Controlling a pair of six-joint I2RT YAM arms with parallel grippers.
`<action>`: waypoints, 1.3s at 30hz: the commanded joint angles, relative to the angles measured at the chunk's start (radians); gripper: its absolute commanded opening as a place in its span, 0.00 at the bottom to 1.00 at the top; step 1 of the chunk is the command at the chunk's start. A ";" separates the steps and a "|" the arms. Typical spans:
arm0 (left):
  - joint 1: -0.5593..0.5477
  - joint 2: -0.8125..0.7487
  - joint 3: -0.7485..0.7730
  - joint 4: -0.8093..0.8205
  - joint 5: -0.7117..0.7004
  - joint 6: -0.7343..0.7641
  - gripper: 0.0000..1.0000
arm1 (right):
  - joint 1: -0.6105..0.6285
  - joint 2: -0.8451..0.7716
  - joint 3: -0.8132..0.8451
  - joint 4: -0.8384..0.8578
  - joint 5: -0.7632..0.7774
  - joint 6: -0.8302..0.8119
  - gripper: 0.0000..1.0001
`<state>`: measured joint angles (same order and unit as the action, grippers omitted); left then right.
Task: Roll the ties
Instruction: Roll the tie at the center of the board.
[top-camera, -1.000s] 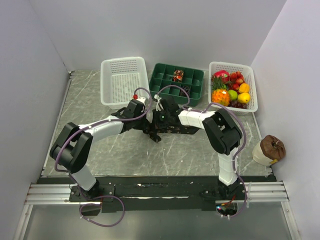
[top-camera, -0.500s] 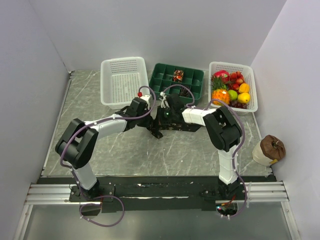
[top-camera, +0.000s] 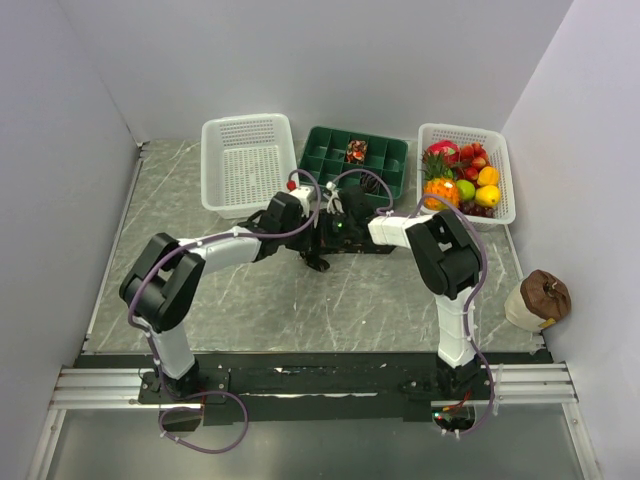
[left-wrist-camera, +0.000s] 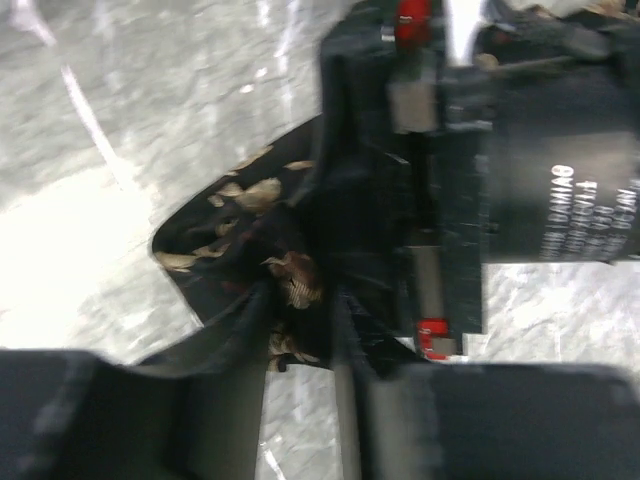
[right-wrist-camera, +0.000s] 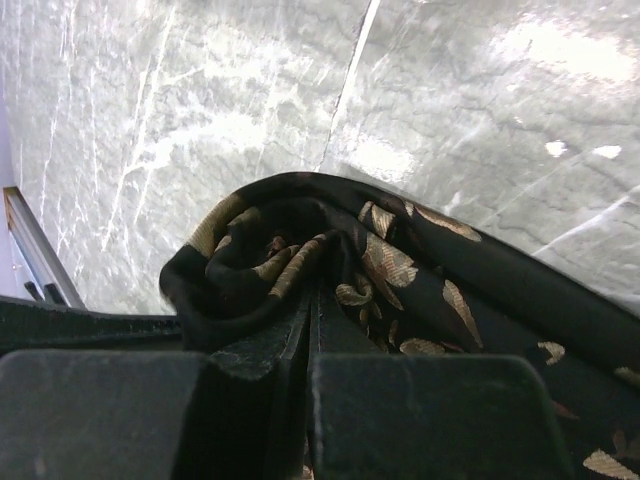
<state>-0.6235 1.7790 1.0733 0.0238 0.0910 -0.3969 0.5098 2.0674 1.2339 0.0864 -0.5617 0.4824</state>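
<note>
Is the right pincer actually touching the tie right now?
Touching. The right wrist view shows the right pincer shut, with a fold of the tie nipped between its fingertips and the fabric bunched against both fingers.

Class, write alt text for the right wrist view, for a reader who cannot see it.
The right gripper is pinched shut on a folded loop of dark tie with tan leaf markings. The tie lies on a grey marbled table.
</note>
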 joint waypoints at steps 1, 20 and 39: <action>-0.051 0.014 0.028 0.177 0.142 -0.003 0.39 | 0.024 0.022 -0.010 0.042 -0.006 -0.005 0.02; -0.056 0.105 -0.044 0.350 0.268 0.033 0.41 | -0.004 -0.016 -0.033 0.016 -0.018 -0.025 0.02; -0.102 0.303 0.068 0.199 0.136 0.105 0.41 | -0.028 -0.052 -0.028 -0.120 -0.027 -0.117 0.03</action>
<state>-0.6346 1.9495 1.1069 0.3614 0.2001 -0.3084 0.4110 2.0525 1.2179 0.0898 -0.5213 0.4202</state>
